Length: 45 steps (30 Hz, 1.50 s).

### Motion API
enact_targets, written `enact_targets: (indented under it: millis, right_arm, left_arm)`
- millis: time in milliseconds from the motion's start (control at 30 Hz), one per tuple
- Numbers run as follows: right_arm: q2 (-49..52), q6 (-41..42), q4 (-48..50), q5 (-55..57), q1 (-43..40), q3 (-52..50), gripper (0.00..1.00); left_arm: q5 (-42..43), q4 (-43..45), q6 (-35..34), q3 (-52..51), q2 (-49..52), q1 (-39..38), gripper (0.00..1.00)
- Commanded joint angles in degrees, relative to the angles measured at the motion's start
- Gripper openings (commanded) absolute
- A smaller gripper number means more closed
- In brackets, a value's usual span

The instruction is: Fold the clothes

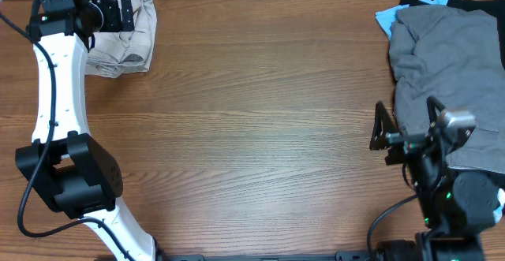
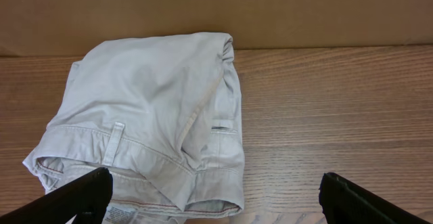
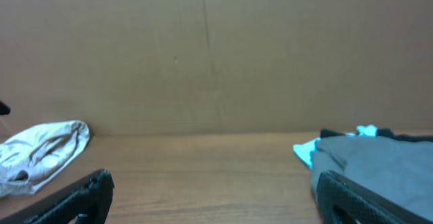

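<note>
From overhead, your left hand (image 1: 118,15) sat in the upper left corner of the frame, right above the beige shorts (image 1: 130,44), which lay there as a compact folded bundle on the desk (image 1: 252,119). Your right hand (image 1: 408,121) was at the lower right, jaws spread and empty. The grey shorts (image 1: 450,64) lay loose and unfolded just to its right and above it, reaching up the right edge towards the light-blue piece (image 1: 387,16) and the black piece (image 1: 473,5) in the upper right corner. I judged the right arm far the nearer to that pile, the left being well apart across the whole width of the desk.

In the left wrist view, your left hand (image 2: 215,180) was open wide, holding nothing. The beige shorts (image 2: 149,116) filled the left centre of the frame, waistband towards the bottom edge, lying partly between the jaws and closer to the left one.

In the right wrist view, your right hand (image 3: 213,176) was likewise open and empty. The grey shorts (image 3: 379,163) lay at the lower right, close behind the right jaw. The beige shorts (image 3: 40,153) showed only far off at the left edge. So I reckoned the next reach went rightward.
</note>
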Motion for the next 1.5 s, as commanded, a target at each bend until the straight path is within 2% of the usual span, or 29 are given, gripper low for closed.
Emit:
enact_targets:
  millis: [0, 367, 667, 867, 967, 1467]
  right_arm:
    - [-5.6, 0.0, 3.8, -1.0, -0.2, -7.3, 1.0]
    - [-18.4, 0.0, 14.4, 0.1, -0.2, -24.4, 1.0]
    - [-24.4, -0.1, 17.7, 3.0, -0.2, -32.3, 1.0]
    - [-24.4, -0.1, 13.9, 4.8, -0.2, -32.3, 1.0]
    - [-24.4, 0.0, 8.0, 4.3, -0.2, -32.3, 1.0]
    - [-24.4, 0.0, 8.1, 4.5, -0.2, -32.3, 1.0]
  left_arm:
    - [0.7, 0.1, -0.8, 0.1, 0.6, -0.5, 1.0]
    - [0.7, 0.1, -0.8, 0.1, 0.6, -0.5, 1.0]
    - [0.7, 0.1, -0.8, 0.1, 0.6, -0.5, 1.0]
    - [0.7, 0.1, -0.8, 0.1, 0.6, -0.5, 1.0]
    - [0.7, 0.1, -0.8, 0.1, 0.6, -0.5, 1.0]
    - [0.7, 0.0, -0.8, 0.1, 0.6, -0.5, 1.0]
